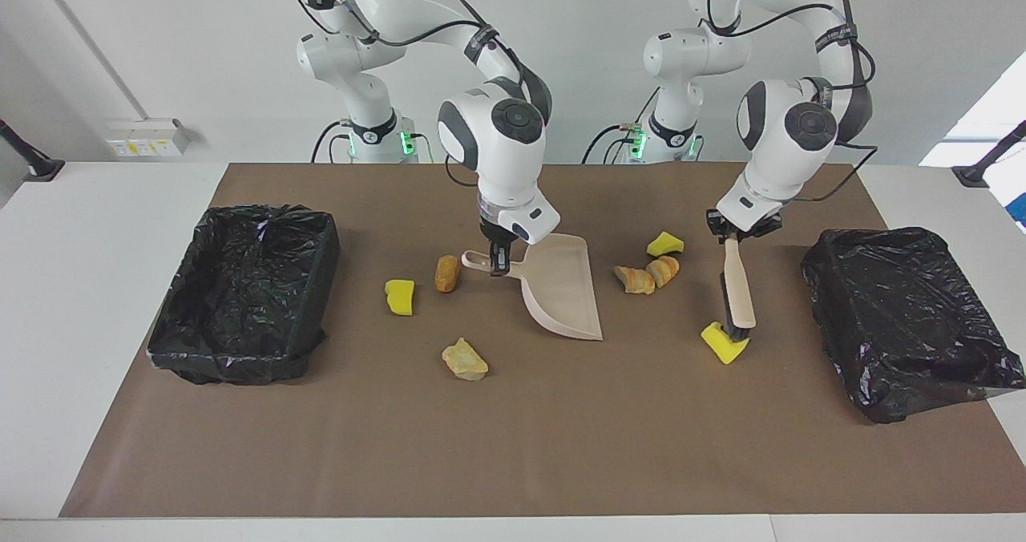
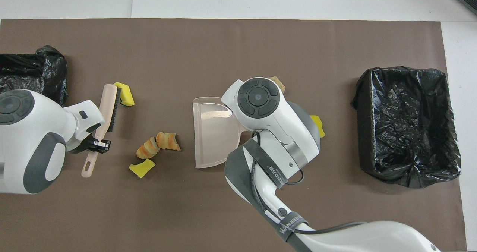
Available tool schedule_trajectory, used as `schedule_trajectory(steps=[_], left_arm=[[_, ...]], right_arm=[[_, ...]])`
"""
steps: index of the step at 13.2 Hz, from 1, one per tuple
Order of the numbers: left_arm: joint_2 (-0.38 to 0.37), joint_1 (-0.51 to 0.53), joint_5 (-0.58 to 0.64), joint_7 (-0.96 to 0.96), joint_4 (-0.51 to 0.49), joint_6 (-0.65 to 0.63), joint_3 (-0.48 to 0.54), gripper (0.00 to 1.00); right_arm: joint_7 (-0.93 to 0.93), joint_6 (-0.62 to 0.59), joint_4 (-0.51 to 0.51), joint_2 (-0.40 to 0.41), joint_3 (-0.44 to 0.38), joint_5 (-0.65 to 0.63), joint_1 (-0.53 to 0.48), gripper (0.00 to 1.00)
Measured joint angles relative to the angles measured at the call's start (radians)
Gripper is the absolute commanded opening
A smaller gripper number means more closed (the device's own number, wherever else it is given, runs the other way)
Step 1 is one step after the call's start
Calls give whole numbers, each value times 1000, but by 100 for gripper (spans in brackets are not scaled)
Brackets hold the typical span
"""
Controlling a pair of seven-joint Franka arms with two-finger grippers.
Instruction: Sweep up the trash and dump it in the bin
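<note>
Trash bits lie scattered on the brown mat point(image 1: 513, 446) covering the counter point(image 1: 96, 317). Nearest the robots is a yellow chunk point(image 1: 664, 244), with two striped pastry pieces point(image 1: 648, 274) just farther out, beside the mouth of the beige dustpan point(image 1: 561, 293). The right end effector point(image 1: 498, 263) is clamped on the dustpan's handle; a brown roll point(image 1: 446, 273) sits just beside that handle and a second yellow chunk point(image 1: 399, 297) beside the roll. The left end effector point(image 1: 735, 233) grips the brush point(image 1: 737, 289) by its handle, its bristles touching a third yellow chunk point(image 1: 724, 342). Farthest out is a tan piece point(image 1: 464, 359). Black-lined bins point(image 1: 244, 285) point(image 1: 910, 317) stand at the two ends.
</note>
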Motion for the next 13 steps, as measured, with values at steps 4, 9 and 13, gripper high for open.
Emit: schedule_trajectory(steps=[4, 9, 13], left_arm=[[41, 23, 42, 207, 65, -38, 25, 0], [15, 18, 46, 239, 230, -175, 13, 0], [51, 19, 46, 239, 255, -77, 19, 0]], right_arm=[[-8, 23, -33, -6, 0, 2, -3, 0], [-8, 23, -50, -18, 1, 4, -3, 0], [-7, 23, -57, -24, 2, 4, 6, 0]])
